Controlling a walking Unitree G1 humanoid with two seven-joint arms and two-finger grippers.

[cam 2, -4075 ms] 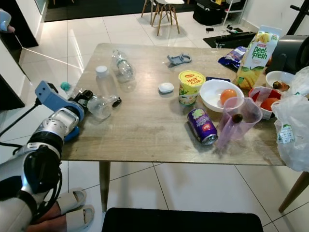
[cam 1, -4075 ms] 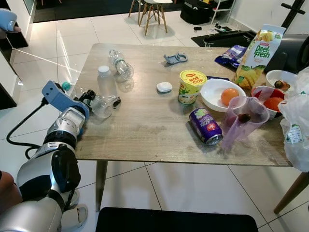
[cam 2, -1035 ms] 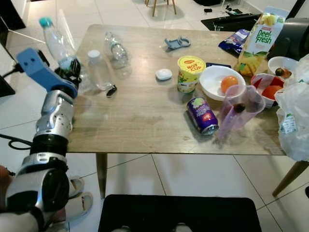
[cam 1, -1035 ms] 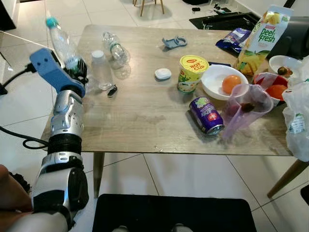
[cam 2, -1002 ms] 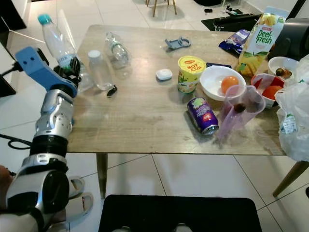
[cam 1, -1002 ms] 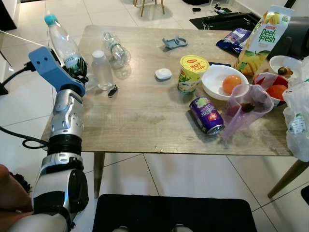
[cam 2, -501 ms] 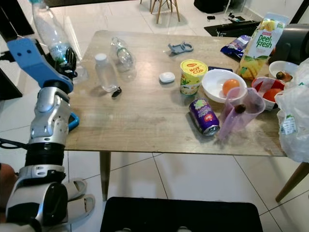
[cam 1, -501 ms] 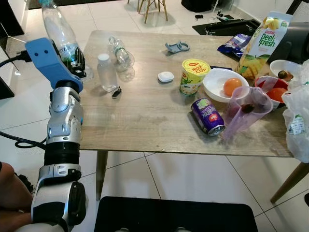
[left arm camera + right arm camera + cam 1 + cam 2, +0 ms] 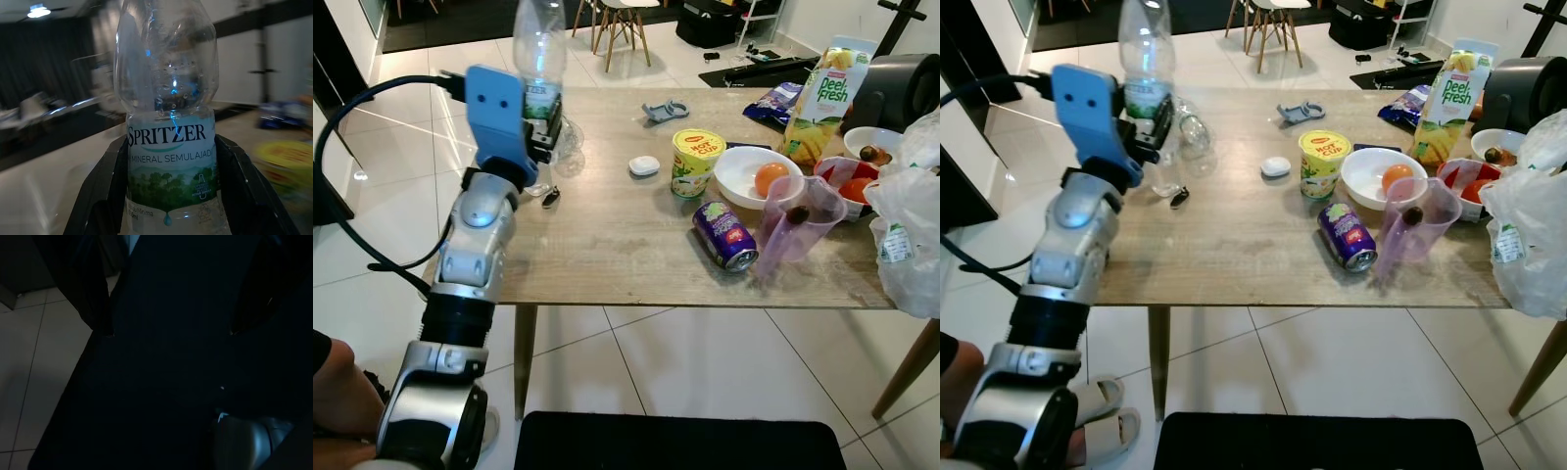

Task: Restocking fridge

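- Left gripper clamped on upright water bottle above table; right gripper's state unclear
- Keep bottle vertical; clear nearby bottles; carry steadily fridgeward

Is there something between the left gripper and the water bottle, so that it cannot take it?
No. The left gripper is already shut on the water bottle, one black finger on each side of its label, and holds it upright above the table's left end. Nothing lies between them.

A clear bottle with a green-and-white label, a purple can, a yellow cup.
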